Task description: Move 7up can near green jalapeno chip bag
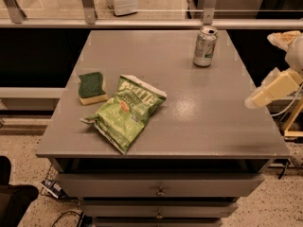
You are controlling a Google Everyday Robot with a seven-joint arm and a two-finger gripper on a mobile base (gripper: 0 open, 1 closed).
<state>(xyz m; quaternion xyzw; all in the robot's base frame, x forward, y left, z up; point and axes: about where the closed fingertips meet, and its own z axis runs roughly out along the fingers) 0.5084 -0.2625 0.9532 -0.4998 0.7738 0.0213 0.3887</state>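
Camera view, and here's the picture: the 7up can stands upright by the far right corner of the grey table, pull-tab top showing. The green jalapeno chip bag lies flat and crinkled toward the near left corner, well apart from the can. A green-and-yellow sponge sits just beside the bag, close to the left edge. The gripper hangs at the right edge, about midway along it, clear of the can; its fingers are apart.
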